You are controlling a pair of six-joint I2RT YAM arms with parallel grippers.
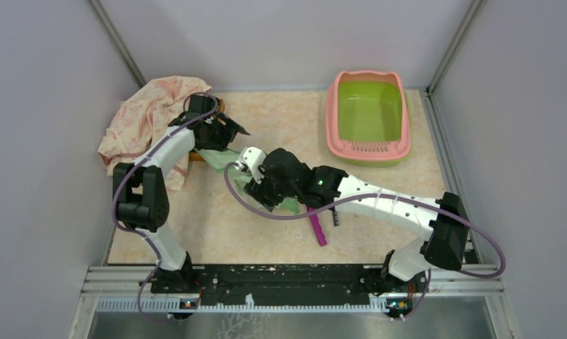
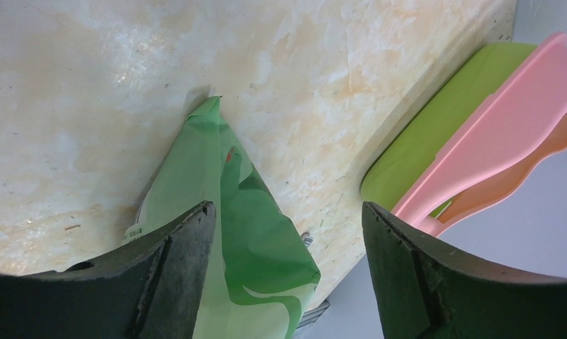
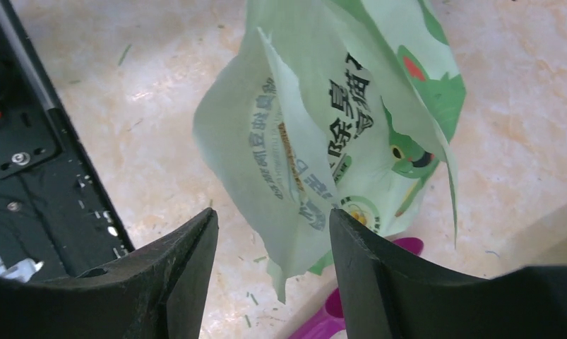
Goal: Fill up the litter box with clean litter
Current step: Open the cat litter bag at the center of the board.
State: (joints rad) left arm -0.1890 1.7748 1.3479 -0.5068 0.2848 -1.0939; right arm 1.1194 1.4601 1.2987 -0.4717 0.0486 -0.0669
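The litter box (image 1: 332, 120), pink-rimmed with a lime-green basin, sits at the back right of the table, and its basin looks bare. Its pink rim (image 2: 506, 141) also shows at the right of the left wrist view. The clean litter is out of view. A light green printed bag (image 1: 220, 159) lies between the two arms. My left gripper (image 1: 227, 132) is open, and a folded corner of the bag (image 2: 259, 233) stands between its fingers, nearer the left one. My right gripper (image 1: 263, 189) is open too. The bag's torn edge (image 3: 294, 162) hangs between its fingers, gripped by neither.
A purple scoop (image 1: 317, 229) lies on the table under the right arm, its end (image 3: 400, 246) just beyond the bag. A pink floral cloth (image 1: 150, 116) is heaped at the back left over a brown tray edge (image 1: 195, 157). A black rail (image 1: 287, 282) lines the near edge.
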